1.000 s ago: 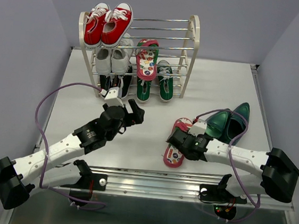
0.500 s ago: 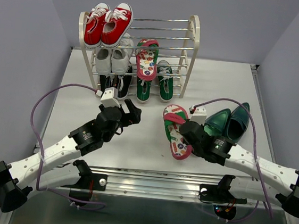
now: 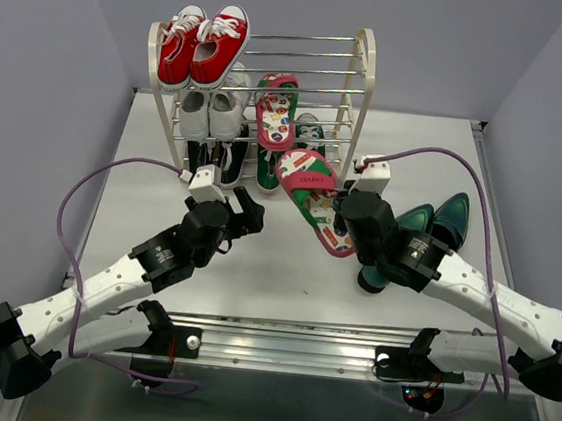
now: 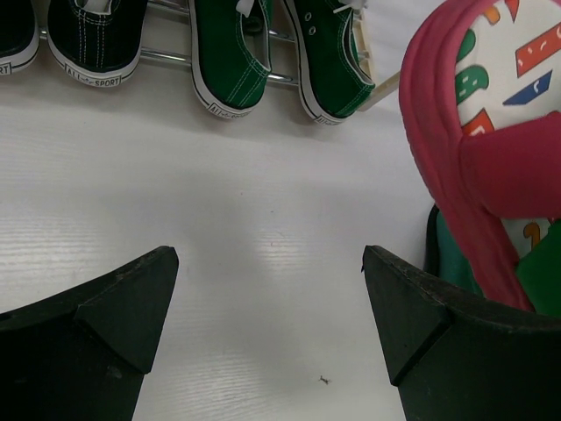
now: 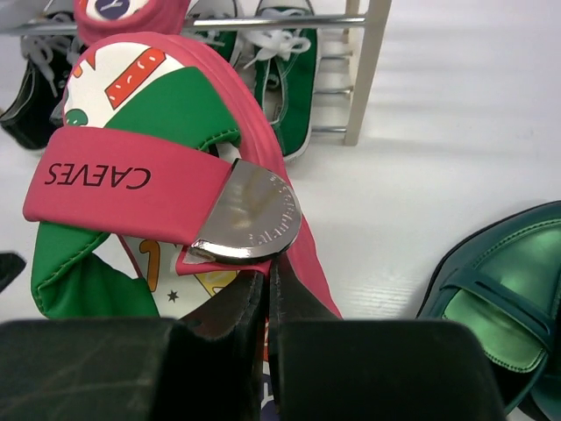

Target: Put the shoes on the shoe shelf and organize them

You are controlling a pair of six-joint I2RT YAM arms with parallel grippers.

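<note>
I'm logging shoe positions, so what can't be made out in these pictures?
- Top view: one green sneaker, largely covered by the held flip-flop.
- Top view: dark-green heels, partly hidden by the right arm.
- Left wrist view: that flip-flop, cut off by the right edge.
</note>
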